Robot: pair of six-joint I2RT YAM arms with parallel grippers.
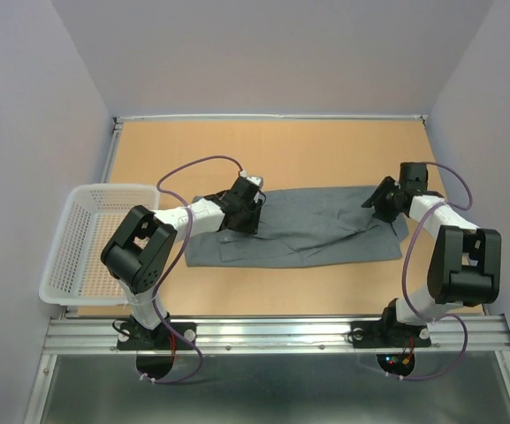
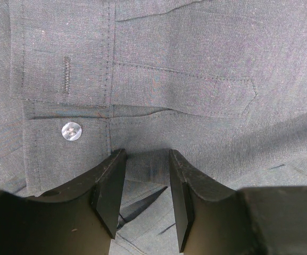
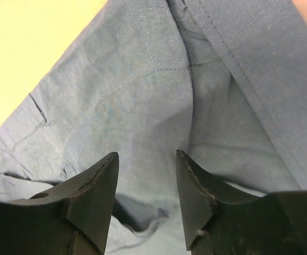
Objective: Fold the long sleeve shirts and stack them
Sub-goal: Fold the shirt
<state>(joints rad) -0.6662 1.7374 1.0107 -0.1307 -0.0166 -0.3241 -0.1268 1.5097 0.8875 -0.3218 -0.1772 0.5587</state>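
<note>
On the table [image 1: 325,150], top view, the shirt [image 1: 294,231] lies spread flat. Left wrist: left gripper [image 2: 147,159] parted over the cloth, nothing pinched. Right wrist: right gripper [image 3: 147,159] likewise released. Advise gathering one edge squarely before closing.

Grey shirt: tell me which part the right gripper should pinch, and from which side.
Pinch the stitched hem at the grey shirt's right end, coming down from above with the right gripper, which is open now. The cloth lies flat on the table, so its middle offers little to grasp; the free edge probably lets a finger slide under.
</note>
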